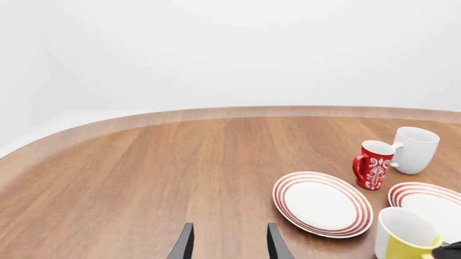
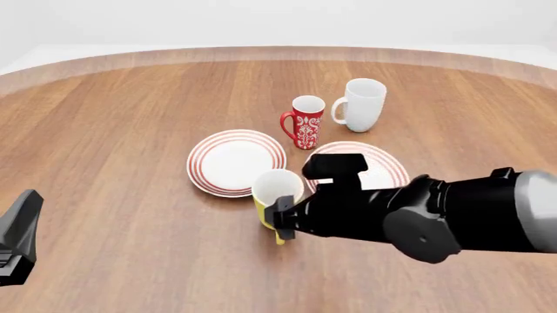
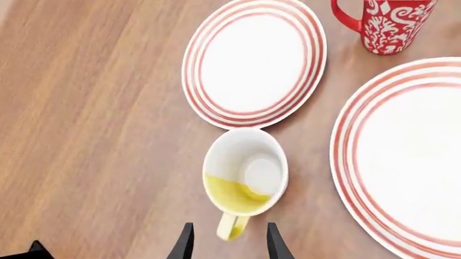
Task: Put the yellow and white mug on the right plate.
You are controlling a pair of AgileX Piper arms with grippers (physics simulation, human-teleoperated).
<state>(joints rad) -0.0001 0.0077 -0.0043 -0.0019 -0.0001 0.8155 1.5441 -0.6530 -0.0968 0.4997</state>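
Right gripper point(image 3: 224, 243): fingers apart, holding nothing, and I've got them lined up so the mug's handle sits in the gap between the tips. From the wrist cam the handle looks just short of the fingers, not pinched yet.
Why the handle: it points back toward my side of the table, so it's the easiest thing to grab without knocking the plates.
Yellow and white mug point(image 2: 276, 197): upright on the bare table, just in front of the left plate point(image 2: 237, 161) and just beside the right plate point(image 2: 380, 168), not on either.
Right arm: in the front cam it covers most of the near part of the right plate and the mug's lower side, so I'm going by the wrist cam for alignment.
Left gripper point(image 1: 229, 243): fingers spread, nothing in them, parked well off to the left over open wood. Keeping it out of the way, I reckon.
Bystanders: red mug point(image 2: 304, 122) and white mug point(image 2: 361, 104) stand behind the plates, the red one right at the far rim of the right plate.
Next, as I see it: ease forward, close on the handle, lift, swing right, and set down without clipping the red mug.
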